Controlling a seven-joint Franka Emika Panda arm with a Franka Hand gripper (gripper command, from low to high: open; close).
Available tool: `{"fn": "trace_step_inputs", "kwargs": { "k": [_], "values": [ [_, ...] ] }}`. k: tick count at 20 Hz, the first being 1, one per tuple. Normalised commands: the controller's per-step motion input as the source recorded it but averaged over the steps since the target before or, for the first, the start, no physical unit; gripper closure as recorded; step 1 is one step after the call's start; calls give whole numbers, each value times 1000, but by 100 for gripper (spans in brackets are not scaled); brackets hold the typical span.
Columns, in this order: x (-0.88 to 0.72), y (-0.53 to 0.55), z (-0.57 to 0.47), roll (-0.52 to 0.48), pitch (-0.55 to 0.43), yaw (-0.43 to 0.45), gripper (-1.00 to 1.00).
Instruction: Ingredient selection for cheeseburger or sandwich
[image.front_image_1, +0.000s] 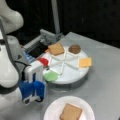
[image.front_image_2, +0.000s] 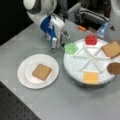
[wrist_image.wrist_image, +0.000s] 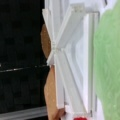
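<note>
A toast-brown bread slice (image.front_image_1: 70, 112) (image.front_image_2: 41, 71) lies alone on the white round plate (image.front_image_1: 53, 107) (image.front_image_2: 26, 77). The other ingredients sit in a white divided round tray (image.front_image_1: 72, 72) (image.front_image_2: 75, 66): green lettuce (image.front_image_1: 51, 75) (image.front_image_2: 71, 48) (wrist_image.wrist_image: 107, 62), red tomato (image.front_image_1: 43, 61) (image.front_image_2: 91, 39), and a second bread slice (image.front_image_1: 56, 48) (image.front_image_2: 111, 49). My gripper (image.front_image_1: 32, 100) (image.front_image_2: 53, 45), with blue on its housing, hangs open and empty just outside the tray rim beside the lettuce. No stacked sandwich shows. The wrist view shows lettuce and tray dividers but no fingers.
The tray also holds a brown patty (image.front_image_1: 74, 49) (image.front_image_2: 114, 68) and a yellow cheese square (image.front_image_1: 85, 62) (image.front_image_2: 91, 78). A grey metal fixture (image.front_image_1: 46, 37) (image.front_image_2: 87, 15) stands behind the tray. The grey table (image.front_image_1: 105, 82) (image.front_image_2: 62, 100) carries everything.
</note>
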Motion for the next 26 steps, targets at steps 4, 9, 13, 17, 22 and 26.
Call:
{"fn": "trace_step_inputs", "kwargs": {
  "k": [4, 9, 13, 17, 22, 26],
  "values": [
    [96, 47, -45, 101, -118, -58, 100],
    [114, 30, -60, 63, -109, -64, 100],
    [117, 13, -71, 48, -107, -63, 100],
    [113, -5, -68, 39, -99, -58, 100],
    [108, 25, -16, 59, -90, -45, 100],
    [120, 61, 33, 79, -87, -40, 100]
  ]
}}
